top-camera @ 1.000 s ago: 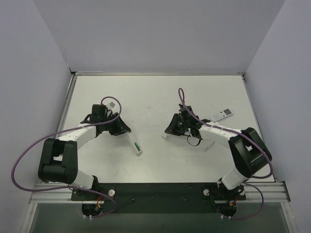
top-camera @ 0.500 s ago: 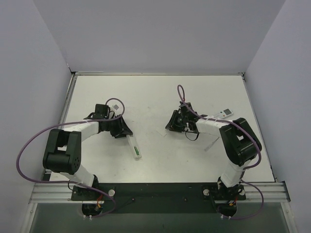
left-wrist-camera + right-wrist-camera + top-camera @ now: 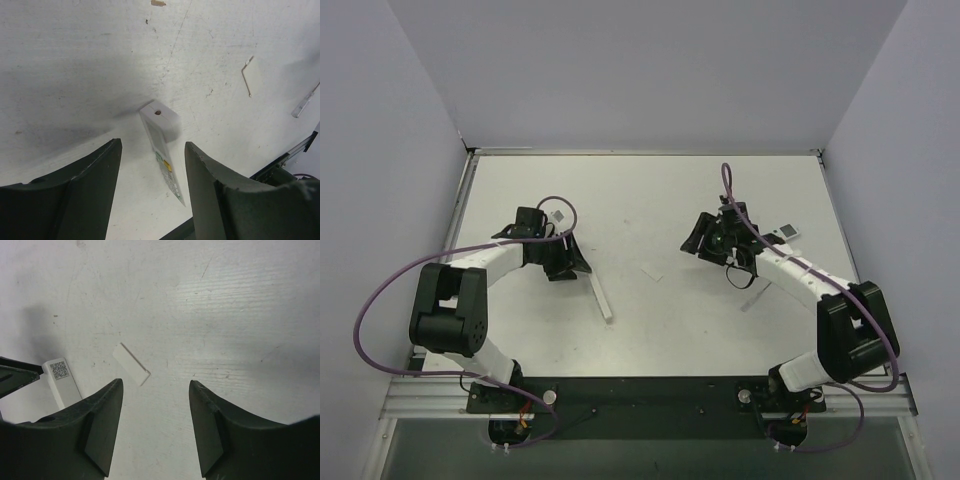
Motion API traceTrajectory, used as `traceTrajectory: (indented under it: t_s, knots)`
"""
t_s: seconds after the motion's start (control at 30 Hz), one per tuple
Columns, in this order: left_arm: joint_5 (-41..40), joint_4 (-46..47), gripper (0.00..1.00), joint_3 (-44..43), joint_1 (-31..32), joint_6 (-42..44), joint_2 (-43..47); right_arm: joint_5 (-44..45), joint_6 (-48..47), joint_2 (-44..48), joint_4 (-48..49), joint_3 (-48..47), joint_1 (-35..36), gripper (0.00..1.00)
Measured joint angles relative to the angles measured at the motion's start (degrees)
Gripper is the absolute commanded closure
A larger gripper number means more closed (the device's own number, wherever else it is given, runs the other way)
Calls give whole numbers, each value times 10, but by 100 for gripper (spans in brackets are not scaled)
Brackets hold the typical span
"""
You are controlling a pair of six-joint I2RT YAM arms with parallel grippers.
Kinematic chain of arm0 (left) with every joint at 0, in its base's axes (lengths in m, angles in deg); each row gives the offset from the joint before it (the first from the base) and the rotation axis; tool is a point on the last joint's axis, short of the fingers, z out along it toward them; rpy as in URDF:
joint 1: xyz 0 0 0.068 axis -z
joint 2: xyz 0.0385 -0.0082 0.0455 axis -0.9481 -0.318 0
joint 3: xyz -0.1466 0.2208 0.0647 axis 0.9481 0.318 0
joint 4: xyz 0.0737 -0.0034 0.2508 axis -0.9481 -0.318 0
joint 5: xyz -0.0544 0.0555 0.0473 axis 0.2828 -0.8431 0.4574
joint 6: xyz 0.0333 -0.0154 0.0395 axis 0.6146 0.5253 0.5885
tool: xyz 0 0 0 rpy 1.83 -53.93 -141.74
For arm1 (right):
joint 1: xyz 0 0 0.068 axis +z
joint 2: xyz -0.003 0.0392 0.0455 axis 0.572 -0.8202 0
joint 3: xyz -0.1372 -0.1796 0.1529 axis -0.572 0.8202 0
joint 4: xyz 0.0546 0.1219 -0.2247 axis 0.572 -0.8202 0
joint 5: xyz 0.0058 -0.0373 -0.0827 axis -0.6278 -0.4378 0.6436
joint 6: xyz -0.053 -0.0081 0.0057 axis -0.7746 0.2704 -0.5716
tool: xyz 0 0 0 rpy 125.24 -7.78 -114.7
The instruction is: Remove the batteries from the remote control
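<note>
The batteries cannot be made out in any of the current views. The remote [image 3: 599,297] lies on the bench [image 3: 640,190] left of centre in the top view. It shows there only as a thin white strip, so its battery bay is hidden.

In the left wrist view the remote sits mid-frame, and the end nearer the top of the frame carries a small dark-red dot. Green and yellow marks show on one slanted face. The rest blurs as it narrows toward the bottom of the frame.

The left pincer [image 3: 568,267] is just by the strip's upper end. Its fingers [image 3: 95,175] stand apart with nothing between them.

A small flat white plate [image 3: 651,272] lies alone near the centre, between the two pincers. The right pincer [image 3: 700,238], right of centre, is also spread wide and holds nothing. In its wrist view the plate lies above the gap between the fingers [image 3: 100,425]. At the lower left of that view, a white block [image 3: 62,380] with a QR label is half hidden behind one finger. I cannot tell whether it is the remote. A dark shape beside it is cut off by the left edge.

A second remote [image 3: 782,233] lies at the right of the top view, partly covered by the right arm. A thin white stick [image 3: 754,296] lies below it. In the left wrist view the frame's right edge cuts the stick off.
</note>
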State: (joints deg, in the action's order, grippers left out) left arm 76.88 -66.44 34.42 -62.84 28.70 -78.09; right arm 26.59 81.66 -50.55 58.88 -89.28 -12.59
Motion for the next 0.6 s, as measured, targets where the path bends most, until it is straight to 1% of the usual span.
traceTrajectory:
  t_s: [0.07, 0.2, 0.23, 0.27, 0.37, 0.4, 0.5, 0.6]
  knots:
    - [-6, -3, 37, 0, 0, 2, 0, 13, -12, 28, -22, -3, -3, 49]
    - [-8, -6, 37, 0, 1, 2, 0, 10, -26, 40, -45, -19, -6, 49]
    - [-8, -6, 40, 0, 3, 2, 0, 6, -28, 40, -46, -19, -5, 49]
    - [-10, -6, 44, 0, 6, 2, 0, 3, -28, 40, -50, -19, -4, 49]
    - [-15, -6, 47, 0, 16, 0, 0, -9, -29, 42, -52, -13, 1, 49]
    - [-18, -6, 51, 0, 20, 0, 0, -12, -29, 45, -54, -10, 3, 49]
    - [-27, -10, 59, 0, 24, -3, 0, -19, -29, 53, -60, 1, 10, 49]
    - [-34, -14, 64, 0, 24, -9, -1, -24, -29, 59, -62, 6, 12, 49]
